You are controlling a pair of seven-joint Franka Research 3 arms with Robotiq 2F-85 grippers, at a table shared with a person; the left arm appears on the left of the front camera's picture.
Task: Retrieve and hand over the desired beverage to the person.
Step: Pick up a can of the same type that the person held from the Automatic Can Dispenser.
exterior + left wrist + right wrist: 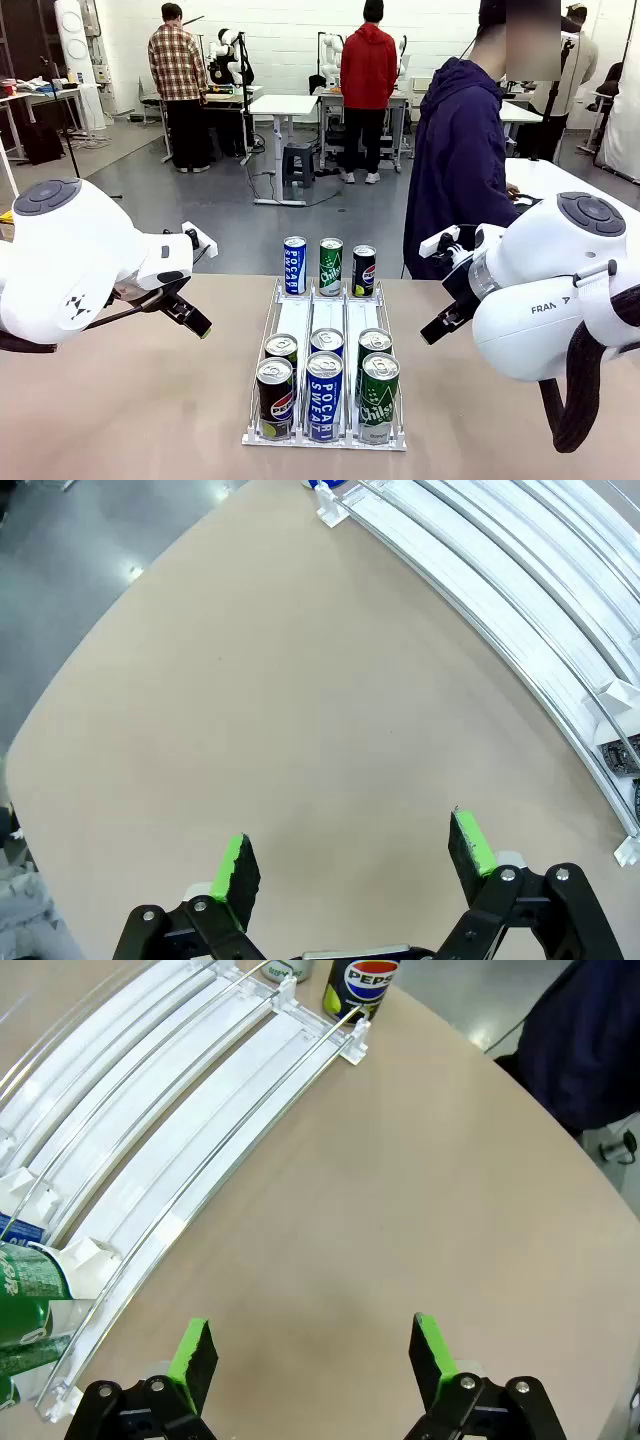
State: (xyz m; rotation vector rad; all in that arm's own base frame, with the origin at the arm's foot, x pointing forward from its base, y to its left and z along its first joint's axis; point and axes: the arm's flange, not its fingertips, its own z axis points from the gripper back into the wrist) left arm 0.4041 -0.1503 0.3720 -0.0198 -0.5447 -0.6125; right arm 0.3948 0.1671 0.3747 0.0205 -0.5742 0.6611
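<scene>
Cans [326, 378] stood upright in rack [297, 318] between the arms, person [455, 170] at far side. Left gripper [350, 835] and right gripper [311, 1328] hung wide open, empty, over bare table [250, 700]. We judged cans rigid, slick and probably full, so we'd grip mid-body.

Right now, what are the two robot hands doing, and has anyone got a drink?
Left hand open, empty, over bare table. Right hand open, empty. Cans in rack and just past its far end, none picked. Person stands at far side; nothing blocks the rack.
</scene>
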